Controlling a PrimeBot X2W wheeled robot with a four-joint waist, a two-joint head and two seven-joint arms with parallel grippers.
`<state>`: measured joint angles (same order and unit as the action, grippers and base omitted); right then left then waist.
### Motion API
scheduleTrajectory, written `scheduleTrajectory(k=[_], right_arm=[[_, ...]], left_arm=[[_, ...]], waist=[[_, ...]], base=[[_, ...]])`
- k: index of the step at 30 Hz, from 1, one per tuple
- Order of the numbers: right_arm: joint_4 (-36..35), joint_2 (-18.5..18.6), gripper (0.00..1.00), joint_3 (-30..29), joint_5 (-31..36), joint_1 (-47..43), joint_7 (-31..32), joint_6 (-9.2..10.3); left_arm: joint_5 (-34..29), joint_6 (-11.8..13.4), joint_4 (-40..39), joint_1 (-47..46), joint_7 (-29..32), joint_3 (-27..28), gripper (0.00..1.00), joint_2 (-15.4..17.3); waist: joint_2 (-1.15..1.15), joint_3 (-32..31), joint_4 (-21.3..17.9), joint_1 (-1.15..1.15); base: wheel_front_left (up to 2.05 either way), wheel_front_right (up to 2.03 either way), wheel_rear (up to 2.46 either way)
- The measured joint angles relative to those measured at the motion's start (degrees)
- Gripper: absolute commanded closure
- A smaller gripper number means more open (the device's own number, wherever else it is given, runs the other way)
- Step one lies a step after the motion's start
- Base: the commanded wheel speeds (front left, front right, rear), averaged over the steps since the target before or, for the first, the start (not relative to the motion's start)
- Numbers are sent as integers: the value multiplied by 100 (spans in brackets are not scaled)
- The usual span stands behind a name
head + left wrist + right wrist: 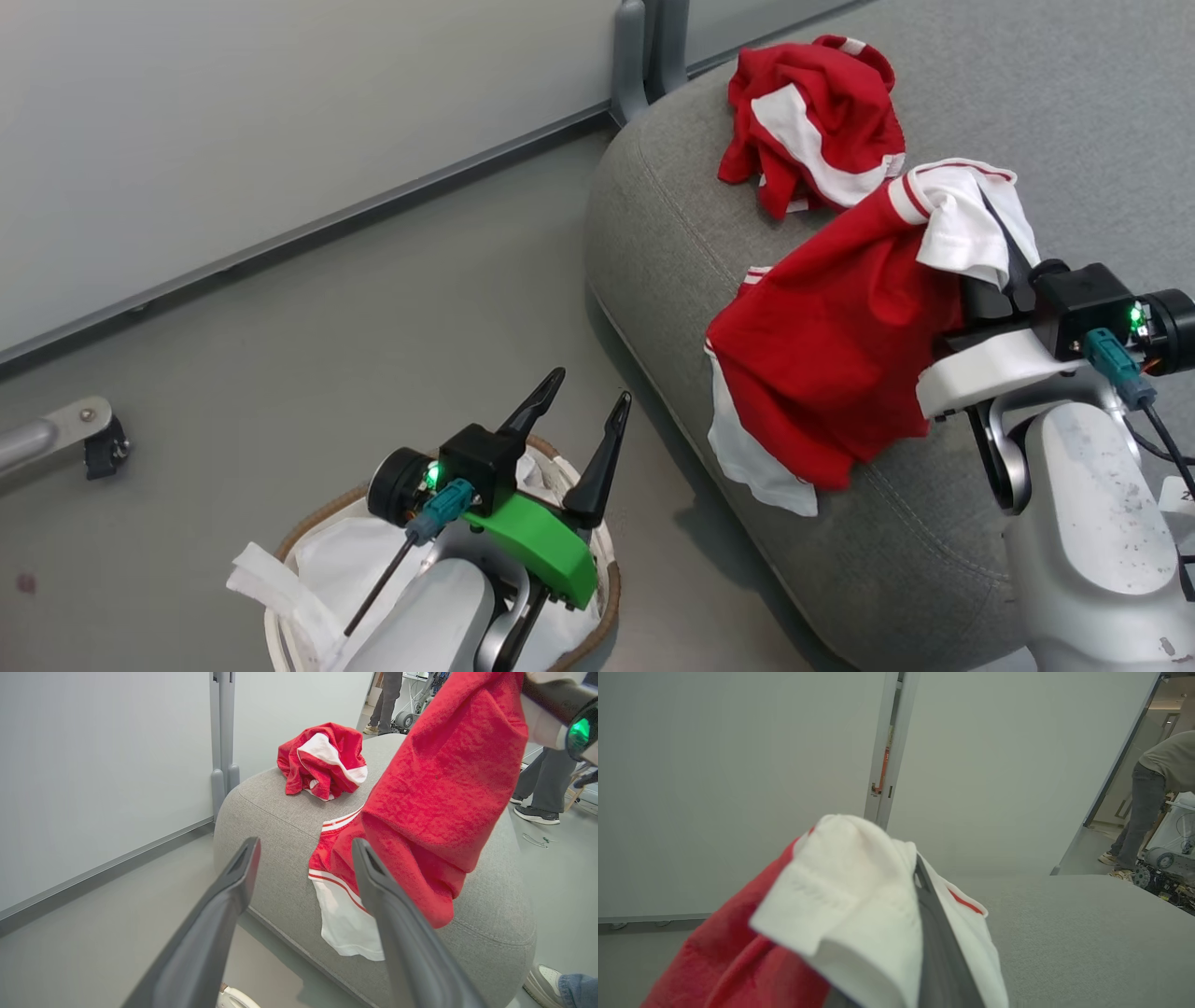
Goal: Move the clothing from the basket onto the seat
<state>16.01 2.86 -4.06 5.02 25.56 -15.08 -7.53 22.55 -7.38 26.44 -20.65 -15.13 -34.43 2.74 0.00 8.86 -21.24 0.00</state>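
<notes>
Over one seat [653, 233], two red garments [812, 121]

No text, brand, number or sign can be read from where I stand. A small white tag [1179, 497] beside the robot's right forearm [1092, 551] carries a dark mark, but it is cut off at the head view's right edge and too partial to make out. The visible faces of the clothing [831, 345] show red-and-white stripes and plain panels; any lettering in the folds cannot be told.
</notes>
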Motion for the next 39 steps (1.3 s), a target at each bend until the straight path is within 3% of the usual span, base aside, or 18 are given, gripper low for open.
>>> scheduleTrajectory(k=[8,19,23,31,39], right_arm=[[29,56,100,-256,103,771,0,0],[792,1396,100,-808,167,3002,0,0],[1281,1728,100,-1016,266,3520,0,0],[2072,1804,100,-1730,734,3617,0,0],[2496,1377,100,-2121,1104,3186,0,0]], left_arm=[[-49,0,-15,-298,0,-222,0,12],[-154,0,-190,-821,0,-298,0,160],[-210,0,-285,-1019,0,-235,0,208],[-319,0,-394,-1287,0,-277,0,230],[-354,0,-389,-1315,0,-248,0,258]], waist=[[0,486,-17,0],[0,1192,458,0],[0,1517,671,0],[0,2179,1041,1],[0,2674,1309,1]], base=[[0,0,0],[0,0,0],[0,0,0],[0,0,0],[0,0,0]])
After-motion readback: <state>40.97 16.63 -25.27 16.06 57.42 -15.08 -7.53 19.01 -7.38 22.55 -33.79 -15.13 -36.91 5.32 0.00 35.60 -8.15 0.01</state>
